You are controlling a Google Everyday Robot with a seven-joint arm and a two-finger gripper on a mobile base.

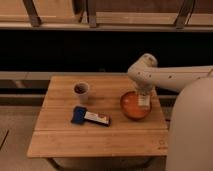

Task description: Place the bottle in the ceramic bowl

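Glossy orange-red ceramic bowl [131, 109], directly beneath my gripper [144, 93], which is open

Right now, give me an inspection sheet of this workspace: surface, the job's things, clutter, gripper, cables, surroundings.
Surface: wooden slatted table, light wood.
Job's things: ceramic bowl, orange-red, at the table's right side.
Clutter: small pale cup with dark inside, upper left of the table; flat blue-and-white box lying in front of the cup.
Gripper: gripper directly above the bowl, open.
Cables: nothing seen.
Surroundings: dark recess behind the table, pale ledge above it, floor at left.
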